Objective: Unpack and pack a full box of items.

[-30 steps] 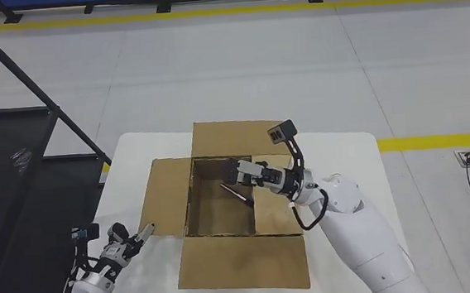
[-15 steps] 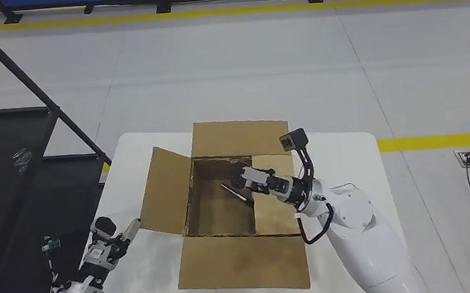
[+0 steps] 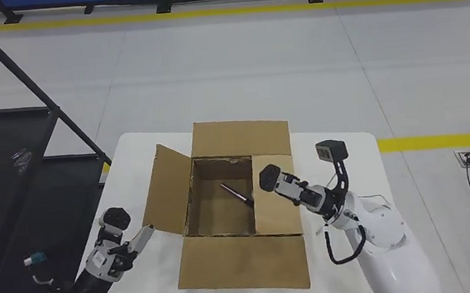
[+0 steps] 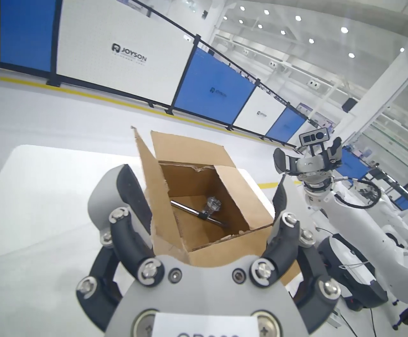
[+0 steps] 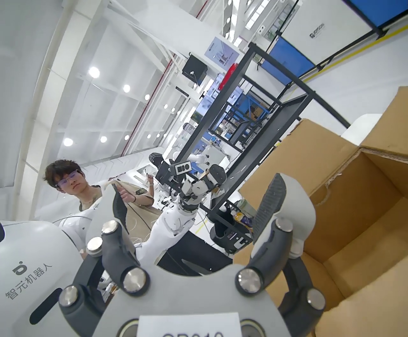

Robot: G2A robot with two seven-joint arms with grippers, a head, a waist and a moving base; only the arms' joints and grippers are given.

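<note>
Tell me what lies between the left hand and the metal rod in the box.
Top view: the box's raised side flap stands between the left hand and the metal rod.

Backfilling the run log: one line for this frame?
box open, metal rod inside | left gripper open, empty, beside box | right gripper open, empty, over box

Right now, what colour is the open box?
The box is plain brown cardboard; top view shows it best.
</note>
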